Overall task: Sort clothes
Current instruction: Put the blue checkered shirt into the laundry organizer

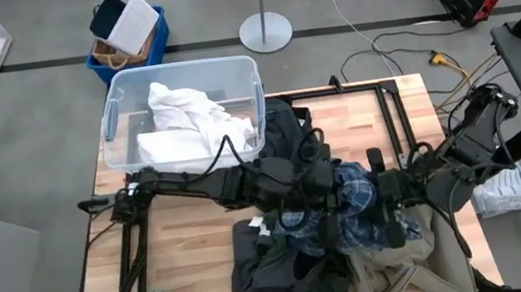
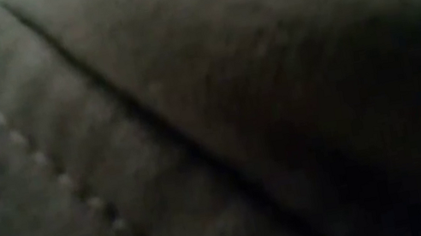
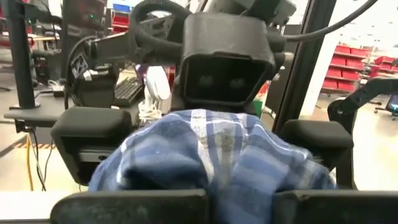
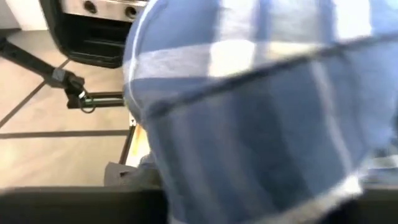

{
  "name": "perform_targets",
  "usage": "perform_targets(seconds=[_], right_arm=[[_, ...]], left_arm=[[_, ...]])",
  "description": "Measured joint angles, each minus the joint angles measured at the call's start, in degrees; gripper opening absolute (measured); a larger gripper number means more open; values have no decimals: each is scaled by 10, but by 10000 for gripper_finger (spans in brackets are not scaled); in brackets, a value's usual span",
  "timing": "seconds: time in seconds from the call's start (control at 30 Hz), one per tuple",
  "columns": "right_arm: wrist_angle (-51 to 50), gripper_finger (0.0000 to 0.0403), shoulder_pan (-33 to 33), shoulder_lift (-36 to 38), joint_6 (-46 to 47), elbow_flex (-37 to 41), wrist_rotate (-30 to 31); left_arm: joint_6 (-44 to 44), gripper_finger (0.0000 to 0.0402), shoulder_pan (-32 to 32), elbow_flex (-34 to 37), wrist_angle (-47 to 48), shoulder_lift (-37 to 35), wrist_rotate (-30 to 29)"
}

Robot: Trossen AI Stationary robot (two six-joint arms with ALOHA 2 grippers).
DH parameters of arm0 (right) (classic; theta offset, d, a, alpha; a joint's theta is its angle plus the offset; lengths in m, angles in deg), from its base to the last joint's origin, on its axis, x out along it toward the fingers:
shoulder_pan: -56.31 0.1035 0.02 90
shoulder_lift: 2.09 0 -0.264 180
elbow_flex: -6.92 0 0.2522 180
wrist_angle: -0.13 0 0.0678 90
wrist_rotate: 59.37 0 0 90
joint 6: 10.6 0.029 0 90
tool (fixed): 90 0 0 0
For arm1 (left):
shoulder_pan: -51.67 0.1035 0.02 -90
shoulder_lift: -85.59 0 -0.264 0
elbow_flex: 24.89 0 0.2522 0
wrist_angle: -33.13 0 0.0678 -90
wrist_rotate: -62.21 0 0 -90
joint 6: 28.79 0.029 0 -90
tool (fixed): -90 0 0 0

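Bunching between both facing pincers, the plaid garment (image 3: pixel 217 162), clamped by the left pincer (image 3: pixel 239 208), right pincer's (image 1: pixel 382 213) grip unclear

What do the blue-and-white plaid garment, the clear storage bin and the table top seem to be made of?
Blue-and-white plaid garment: soft woven cloth, probably cotton flannel; it drapes and folds, matte. Clear storage bin: translucent plastic, smooth; contents show through the walls. Table top: light wood planks with visible seams, likely butcher block, a satin finish.
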Motion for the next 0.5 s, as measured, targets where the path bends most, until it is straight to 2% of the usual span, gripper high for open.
perform_targets(seconds=[0.03,0.07,0.13,0.27,0.37,0.5], right_arm=[[0,65,0,3,-3,0,2],[0,43,0,7,-6,0,4],[-8,40,5,22,5,-4,2],[-118,40,16,45,87,-69,-39],[-210,40,24,47,164,-137,-126],[-306,40,33,29,230,-199,-295]], left_arm=[[0,0,0,0,0,-1,-1],[0,2,0,0,0,-3,-2],[-3,13,1,-1,2,-7,-7],[-13,52,4,-1,27,-22,-16],[-20,81,2,-3,73,-38,-13],[-9,106,5,-3,145,-46,-15]])
